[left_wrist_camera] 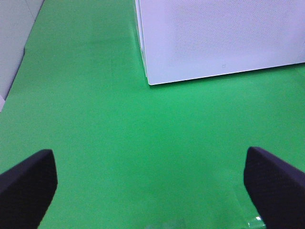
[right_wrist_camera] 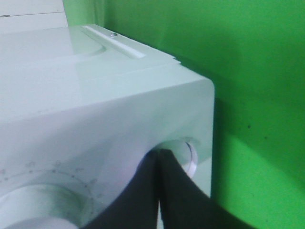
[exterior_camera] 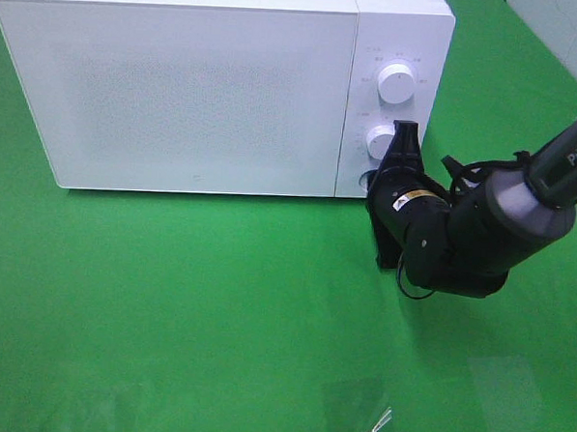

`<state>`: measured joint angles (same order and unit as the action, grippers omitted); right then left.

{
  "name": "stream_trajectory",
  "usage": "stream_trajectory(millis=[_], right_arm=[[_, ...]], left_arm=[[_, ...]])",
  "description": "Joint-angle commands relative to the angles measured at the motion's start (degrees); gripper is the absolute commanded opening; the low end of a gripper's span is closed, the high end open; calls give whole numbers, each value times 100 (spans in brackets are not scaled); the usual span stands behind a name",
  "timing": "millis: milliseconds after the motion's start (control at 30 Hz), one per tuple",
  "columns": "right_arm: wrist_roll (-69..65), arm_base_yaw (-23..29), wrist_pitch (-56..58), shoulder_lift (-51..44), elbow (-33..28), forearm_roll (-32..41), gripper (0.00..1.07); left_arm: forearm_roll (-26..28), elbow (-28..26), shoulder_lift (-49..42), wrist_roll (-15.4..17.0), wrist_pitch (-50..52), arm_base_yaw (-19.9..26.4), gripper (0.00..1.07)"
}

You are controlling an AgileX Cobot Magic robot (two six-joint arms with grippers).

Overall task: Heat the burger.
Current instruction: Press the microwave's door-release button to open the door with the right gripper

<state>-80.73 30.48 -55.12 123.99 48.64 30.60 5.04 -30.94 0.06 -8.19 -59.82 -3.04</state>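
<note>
at the tip of the right gripper (exterior_camera: 373, 182) (right_wrist_camera: 159, 151) sits the round button (right_wrist_camera: 188, 155) set low in the control panel of a white microwave (exterior_camera: 198, 95), close to the panel's outer bottom corner. the gripper's two black fingers are pressed together into one point, with nothing between them, and that point meets the button's rim. the right arm (exterior_camera: 521, 204), marked "piper" on its sleeve, comes in from the far right, low over the green bench (exterior_camera: 216, 309). its wrist bends towards the oven front, and the gripper is rolled onto its side so its body stands edgeways to the panel. just above the gripper on the same panel is the lower knob (exterior_camera: 380, 139), and past it the upper knob (exterior_camera: 397, 83). beside the gripper, away from the arm, the microwave's door (exterior_camera: 179, 89) lies flush and shut.

the left gripper (left_wrist_camera: 147, 152) has its fingers spread wide apart over bare green bench and holds nothing. ahead of it, well apart, stands the near bottom corner of the microwave. this gripper does not show in the high view.

the burger shows in none of the three views, so its place cannot be told.
</note>
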Motion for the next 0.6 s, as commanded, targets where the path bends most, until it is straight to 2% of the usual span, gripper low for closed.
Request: stream_trajectory(millis=[33, 367, 433, 600], right_arm=[[69, -80, -905, -52, 269, 17, 0], [201, -120, -1455, -23, 487, 172, 0], [195, -120, -1495, 212, 819, 138, 0], [155, -120, -1633, 350, 997, 138, 0]], left_arm=[[-6, 6, -6, 23, 29, 11, 100], [-6, 6, -6, 23, 29, 11, 100], [-11, 6, -6, 23, 29, 11, 100], [-6, 6, -6, 23, 29, 11, 100]])
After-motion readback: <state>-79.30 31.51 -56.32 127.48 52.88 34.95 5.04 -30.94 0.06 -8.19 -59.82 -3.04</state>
